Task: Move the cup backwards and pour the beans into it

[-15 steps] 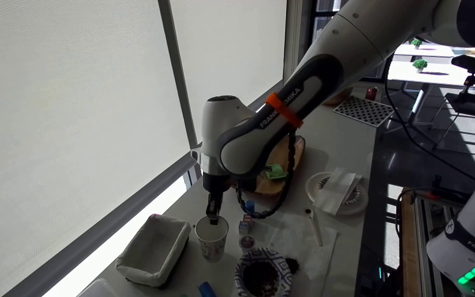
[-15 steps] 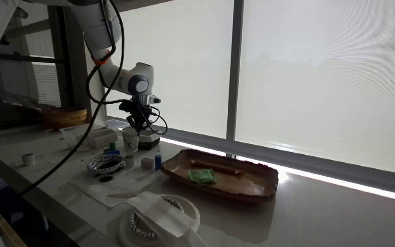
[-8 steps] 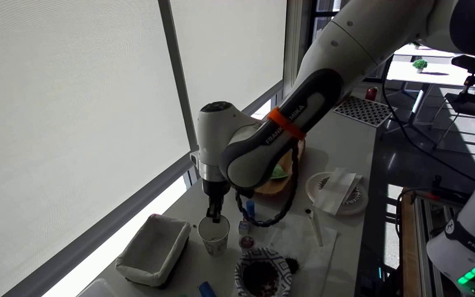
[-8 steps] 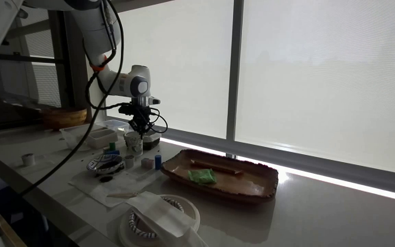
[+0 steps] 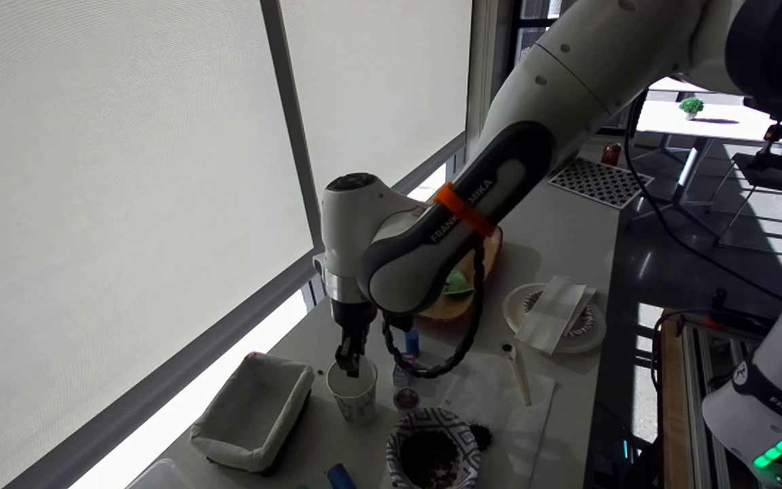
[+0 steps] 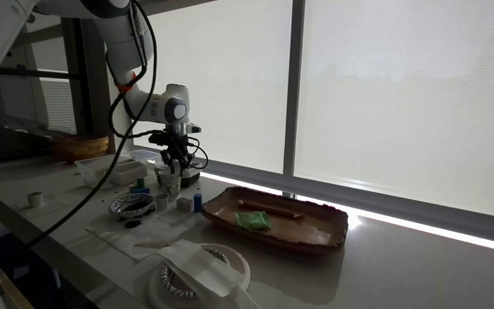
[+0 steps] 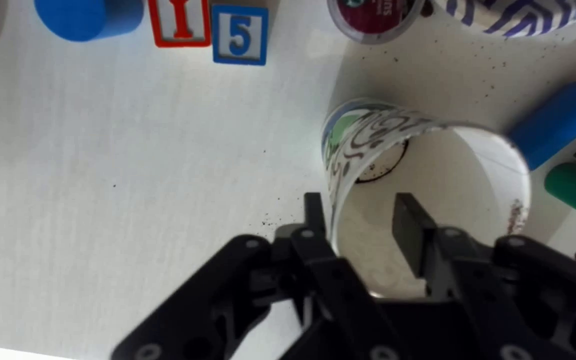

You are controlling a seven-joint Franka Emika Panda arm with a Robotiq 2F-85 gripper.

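Note:
The cup (image 5: 356,407) is a tall white paper cup with a printed pattern on its outside. It stands on the table in both exterior views (image 6: 170,185). In the wrist view the cup (image 7: 368,137) shows its open mouth and a few dark specks inside. My gripper (image 7: 358,215) is open, with one finger outside the near wall and one inside the mouth. In the exterior views the gripper (image 5: 348,365) is at the cup's rim (image 6: 176,167). The beans (image 5: 428,456) are a dark heap in a patterned bowl (image 5: 440,418) beside the cup.
A cloth-lined basket (image 5: 255,407) stands close to the cup. A pod (image 7: 373,20), blocks (image 7: 240,35) and blue cylinders (image 7: 558,122) lie around it. Dark grounds (image 5: 481,437) lie on a paper towel beside the bowl. A wooden tray (image 6: 277,229) and paper plate (image 5: 561,339) are further off.
The cup has shifted a little away from the lined basket, and the gripper moved with it. The fingers have now spread apart and let go of the cup's rim.

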